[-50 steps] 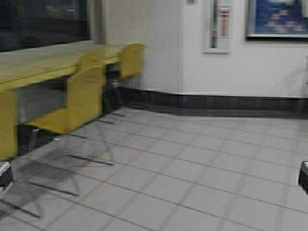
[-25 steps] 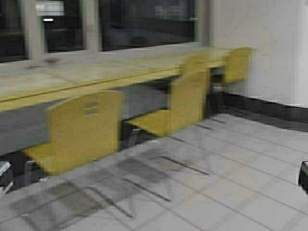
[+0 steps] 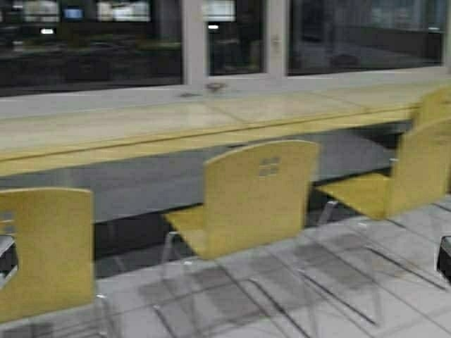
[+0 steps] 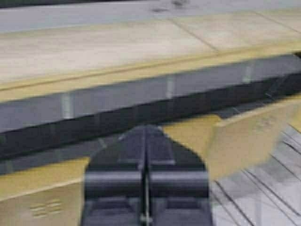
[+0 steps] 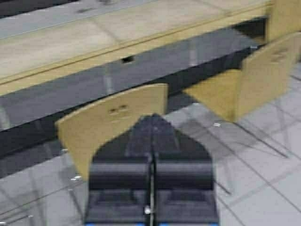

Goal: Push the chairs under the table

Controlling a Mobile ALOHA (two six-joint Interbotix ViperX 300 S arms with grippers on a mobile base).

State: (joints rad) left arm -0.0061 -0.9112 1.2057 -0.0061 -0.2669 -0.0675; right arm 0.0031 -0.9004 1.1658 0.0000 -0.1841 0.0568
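Now I face the long worktop (image 3: 141,134) under the dark windows (image 3: 91,42). Four chairs stand pulled out from its near edge: a middle chair (image 3: 257,193) straight ahead, another chair (image 3: 46,250) at the worktop's left end of my view, two more chairs (image 3: 405,172) toward its right. My left hand (image 4: 146,176) and right hand (image 5: 151,174) both sit pinched closed, empty, short of the chairs.
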